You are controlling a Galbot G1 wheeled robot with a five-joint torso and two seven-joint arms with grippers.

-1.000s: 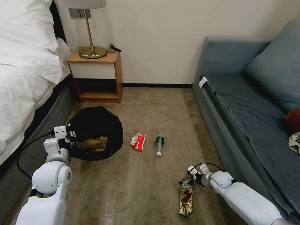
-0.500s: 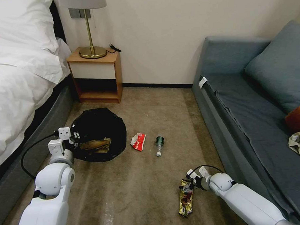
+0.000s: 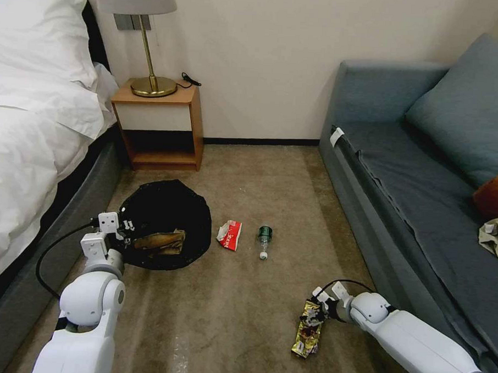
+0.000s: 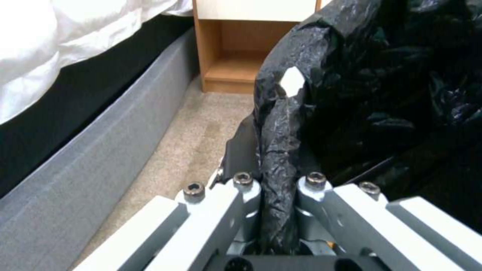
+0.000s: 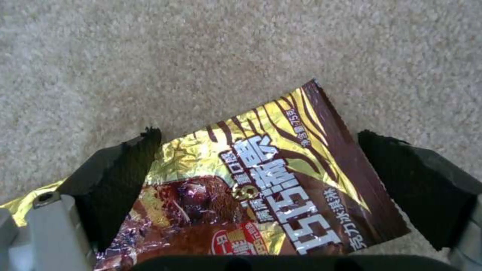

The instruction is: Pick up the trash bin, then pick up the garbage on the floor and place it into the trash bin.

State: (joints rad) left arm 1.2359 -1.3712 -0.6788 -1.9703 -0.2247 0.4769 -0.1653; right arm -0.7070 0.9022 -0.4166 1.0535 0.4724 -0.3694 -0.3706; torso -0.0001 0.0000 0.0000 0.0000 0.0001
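Bed: white bedding, far side of the trash bin from the litter.

Sofa: grey-blue, across the carpet from the bin.

Nightstand: wooden, against the wall just behind the bin.

Trash bin: round, black bag liner. Rim pinched by the left gripper, whose fingers are closed tight on a fold of the liner. A brown paper wad lies inside.

Right gripper: low over the carpet, well apart from the bin on its sofa side. Fingers spread wide, one on either side of the snack packet, neither pad visibly pressing it.

Snack packet: gold and brown, flat on the carpet, directly under the right gripper. Long axis runs roughly from the wall toward the robot, slightly slanted; in the right wrist view it crosses the gap between the fingers at an angle. The right arm is much the nearer one.

Wrapper: red and white, just beside the bin.

Bottle: small, clear, green label, lying on its side just past the wrapper, cap toward the robot.
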